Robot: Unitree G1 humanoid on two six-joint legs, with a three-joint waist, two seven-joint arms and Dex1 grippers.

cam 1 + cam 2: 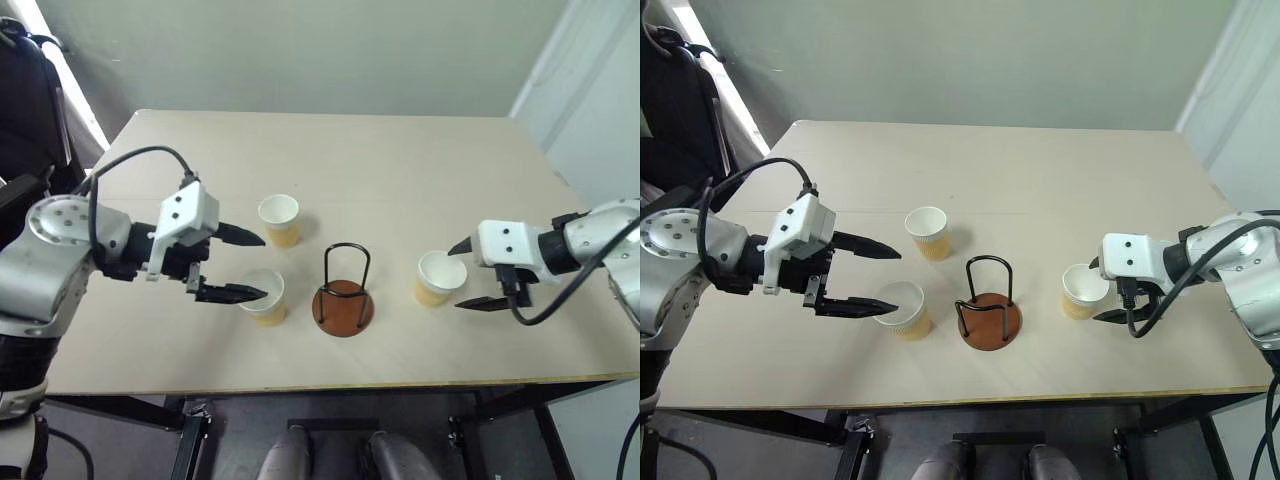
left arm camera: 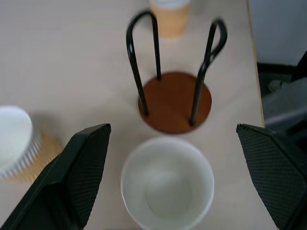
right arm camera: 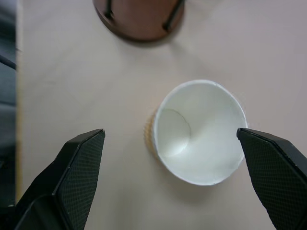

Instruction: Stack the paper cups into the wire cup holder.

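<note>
Three paper cups stand upright on the table, white inside with tan ribbed walls. One cup (image 1: 279, 219) is left of centre toward the back, one (image 1: 265, 296) is in front of it, and one (image 1: 439, 278) is on the right. The wire cup holder (image 1: 343, 295), a reddish-brown disc with two black wire loops, stands empty between them. My left gripper (image 1: 262, 266) is open, and the front left cup (image 2: 167, 182) is below and beyond its fingers. My right gripper (image 1: 456, 276) is open too, its fingers pointing toward the right cup (image 3: 199, 132).
The pale wooden table (image 1: 400, 160) has its front edge just below the cups and holder. A dark chair-like object (image 1: 30, 110) stands off the table's left side. A white wall panel (image 1: 590, 90) is at the back right.
</note>
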